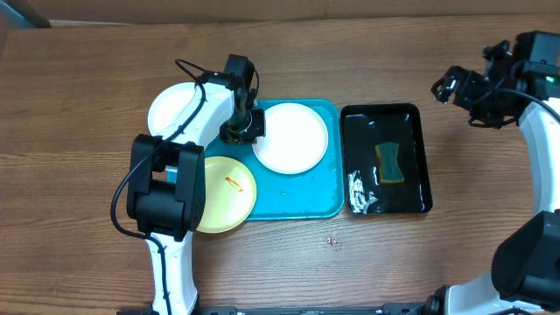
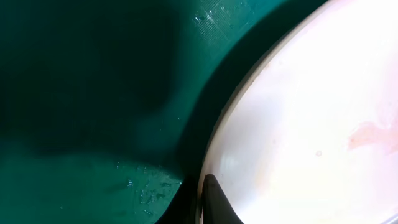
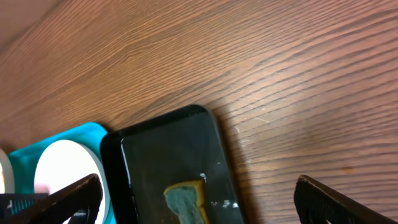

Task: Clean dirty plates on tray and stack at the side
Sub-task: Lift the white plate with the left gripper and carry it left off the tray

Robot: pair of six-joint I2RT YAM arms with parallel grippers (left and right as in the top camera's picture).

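My left claw [image 1: 243, 127] is clamped on the left rim of the round white plate [image 1: 295, 137] in the turquoise plastic tray [image 1: 297, 199], the plate lying rightward from it; my right claw [image 3: 198, 186] gapes well right of that tray.

From overhead, looks straight down on the whole table [image 1: 87, 70]. From left wrist, sits close over tray [image 2: 74, 93] and white plate [image 2: 311, 112]. From right wrist, faces left, sharing black tray [image 3: 155, 149] with overhead.
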